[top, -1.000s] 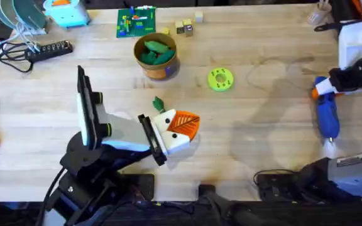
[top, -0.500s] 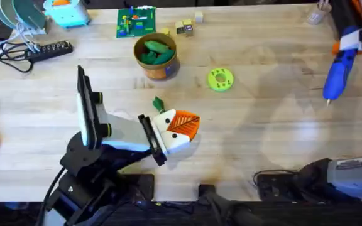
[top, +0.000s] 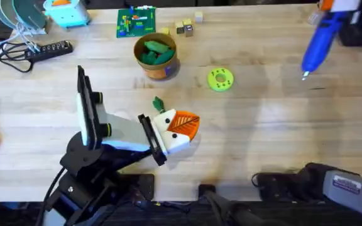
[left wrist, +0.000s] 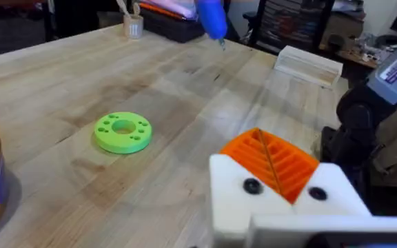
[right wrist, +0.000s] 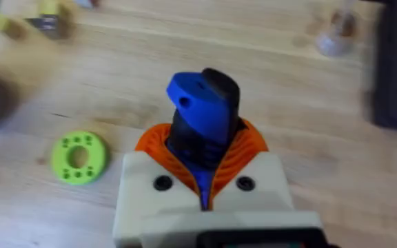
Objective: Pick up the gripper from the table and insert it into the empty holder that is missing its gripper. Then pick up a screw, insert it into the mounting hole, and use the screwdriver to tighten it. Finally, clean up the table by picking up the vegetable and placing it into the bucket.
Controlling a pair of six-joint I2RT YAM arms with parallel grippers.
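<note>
The screwdriver (top: 320, 36) is held in the air over the far right part of the table (top: 263, 138), tilted with its thin bit pointing down and toward the green ring-shaped disc (top: 220, 79), and it is pinched between the orange pads of the right gripper (right wrist: 205, 162). The left gripper (top: 182, 125) is seen low over the table's middle with its orange pads pressed together on nothing, the vegetable (top: 158, 103) lying just beside it on the far side. The bucket (top: 156, 56) stands farther back, with green toy pieces seen inside it
</note>
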